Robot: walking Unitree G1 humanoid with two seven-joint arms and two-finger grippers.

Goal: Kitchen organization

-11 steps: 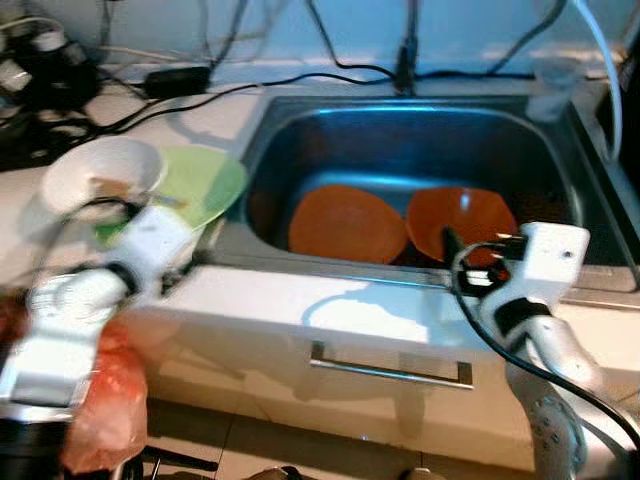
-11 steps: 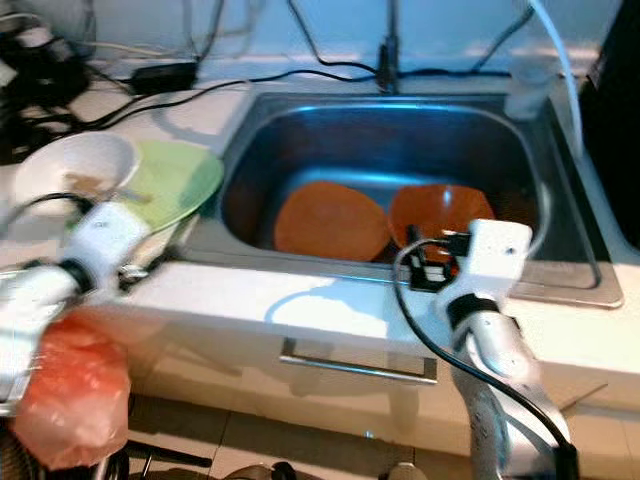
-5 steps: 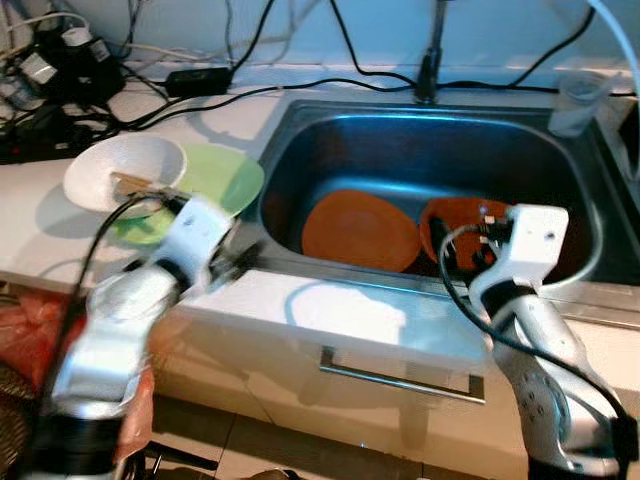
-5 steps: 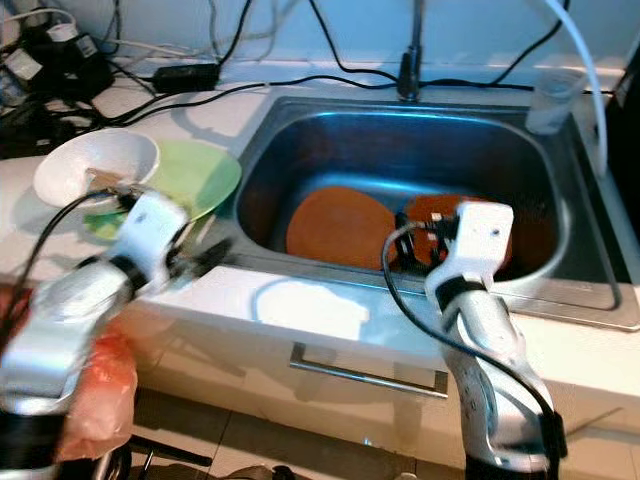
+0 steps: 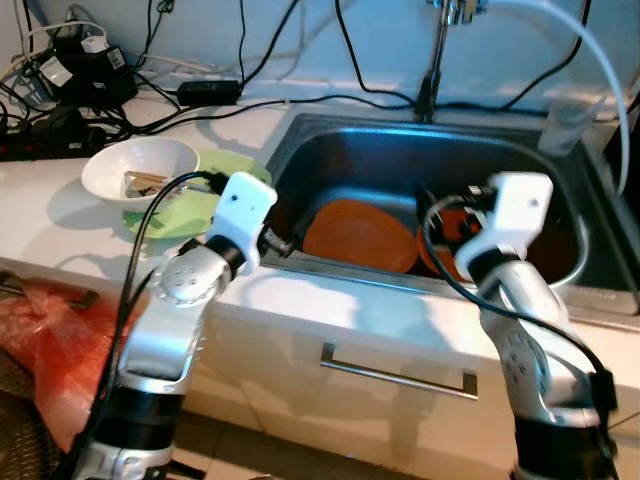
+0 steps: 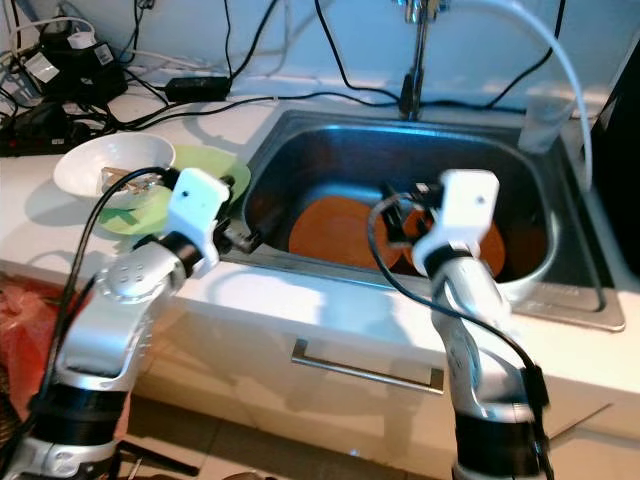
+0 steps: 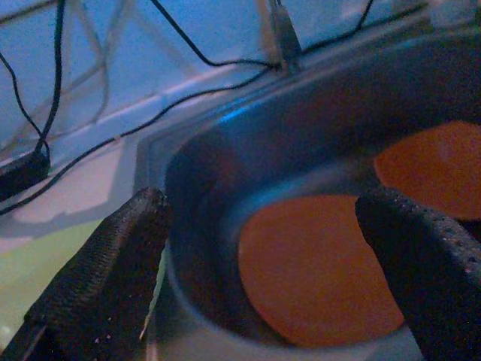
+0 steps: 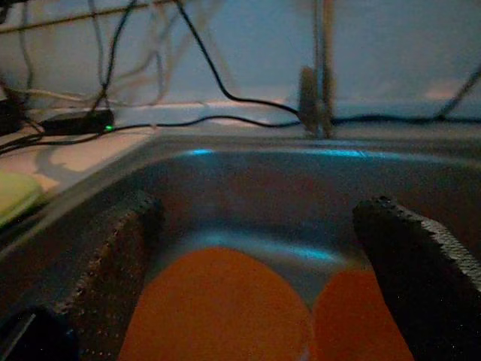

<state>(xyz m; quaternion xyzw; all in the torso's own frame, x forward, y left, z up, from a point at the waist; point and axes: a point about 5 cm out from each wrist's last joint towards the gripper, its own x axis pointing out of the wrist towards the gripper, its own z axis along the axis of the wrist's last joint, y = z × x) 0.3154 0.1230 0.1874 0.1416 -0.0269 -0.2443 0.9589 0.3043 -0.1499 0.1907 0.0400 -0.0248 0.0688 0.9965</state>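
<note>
A steel sink [image 5: 335,128] holds a flat orange plate [image 5: 360,235] and, to its right, an orange bowl [image 8: 361,323]. My left gripper [image 5: 285,245] hovers at the sink's left rim, open and empty, pointing toward the orange plate [image 7: 316,271]. My right gripper [image 6: 390,215] hangs over the sink above the bowl, open with nothing between its fingers [image 8: 406,256]; its arm hides part of the bowl. On the counter to the left, a white bowl [image 5: 140,170] with scraps inside sits on a green plate [image 5: 185,217].
A faucet [image 5: 432,60] rises behind the sink. A clear cup [image 5: 565,125] stands at the back right. Cables and a power strip [image 5: 60,80] crowd the back left of the counter. An orange plastic bag [image 5: 40,340] hangs below, beside a drawer handle [image 5: 400,370].
The camera has shifted. My left gripper went from beside the green plate to the sink's left rim. My right gripper moved from the sink's front edge to over the bowl.
</note>
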